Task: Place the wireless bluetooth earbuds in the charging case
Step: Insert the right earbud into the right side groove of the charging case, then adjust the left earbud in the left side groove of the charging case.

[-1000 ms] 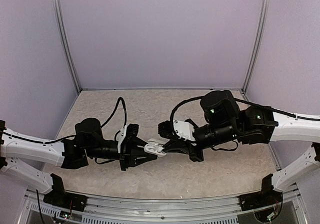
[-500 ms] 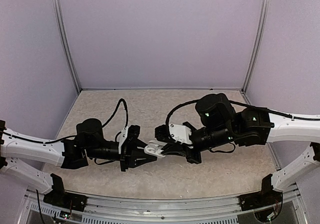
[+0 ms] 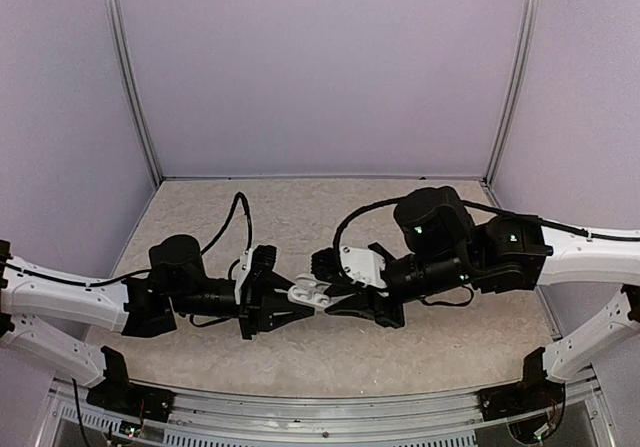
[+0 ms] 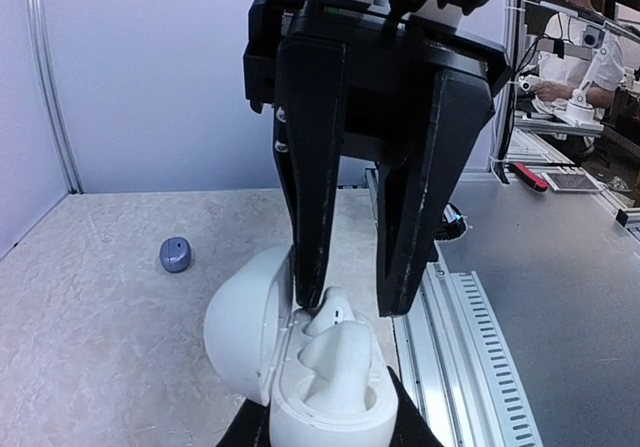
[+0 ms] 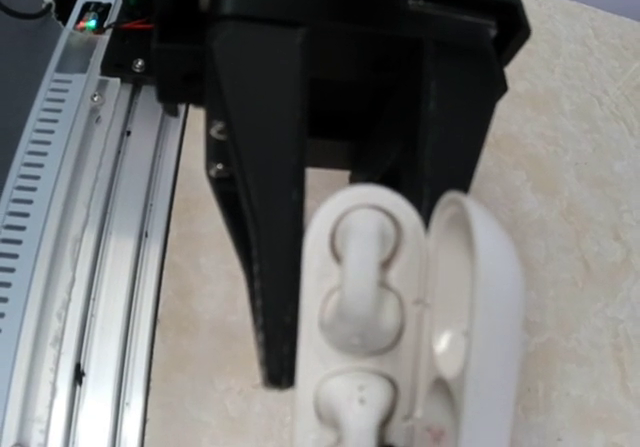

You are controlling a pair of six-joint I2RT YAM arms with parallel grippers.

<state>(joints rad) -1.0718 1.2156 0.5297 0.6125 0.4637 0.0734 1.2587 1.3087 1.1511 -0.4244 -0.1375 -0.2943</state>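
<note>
Above the tabletop (image 3: pixel 300 217), midway between its left and right edges and nearer the front edge, the charging case (image 3: pixel 309 290) sits in the left pincer (image 3: pixel 298 305), its lid (image 4: pixel 240 327) open toward the back edge. The right pincer (image 4: pixel 348 302) reaches in from the right, its fingers (image 4: pixel 310 197) straddling an earbud (image 5: pixel 360 292) in the case. A small blue-grey object lies on the tabletop behind them, toward the back right corner.

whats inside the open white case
The charging case holds two white buds in the right wrist view: upper earbud seated, lower earbud cut by the frame edge. They hide what lies beneath them.
</note>
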